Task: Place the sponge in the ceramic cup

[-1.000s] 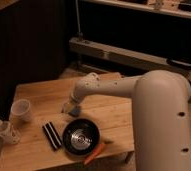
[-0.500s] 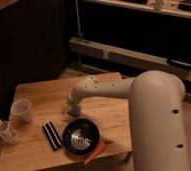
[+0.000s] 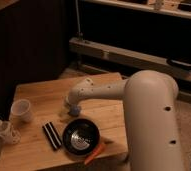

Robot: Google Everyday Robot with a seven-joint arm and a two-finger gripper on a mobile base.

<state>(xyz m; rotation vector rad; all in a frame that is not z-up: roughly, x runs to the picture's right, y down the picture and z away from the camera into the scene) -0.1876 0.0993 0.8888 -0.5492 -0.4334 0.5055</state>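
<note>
Lying nearest, by the tabletop's near edge towards its right corner, a thin orange stick-like object [image 3: 95, 154] points at an angle; what it is cannot be made out. Just behind it and close to touching sits a round black bowl with a shiny metal inside [image 3: 81, 139]. To the bowl's left, apart from it, a flat black block with pale stripes [image 3: 51, 136] lies at an angle. A clear plastic bottle [image 3: 5, 131] stands upright at the left edge near the near-left corner, its outline faint against the light wooden table [image 3: 44, 95]. Just beyond the bottle, by the left edge, stands the small plain white ceramic cup [image 3: 21, 111], upright, its mouth facing up and its inside in shadow. Around the middle of the tabletop, well apart from the cup, the gripper [image 3: 73, 105] hangs low over the wood at the end of a white arm [image 3: 109, 90] that reaches in from the right edge. A small blue-grey sponge [image 3: 75, 109] shows as a patch at the gripper's tip, mostly hidden by it; whether the gripper is spread or pinching the sponge cannot be told. The robot's bulky white body [image 3: 151, 120] covers the table's near-right corner. Past the far edge, a pale rail [image 3: 129, 55] crosses the dark background.
</note>
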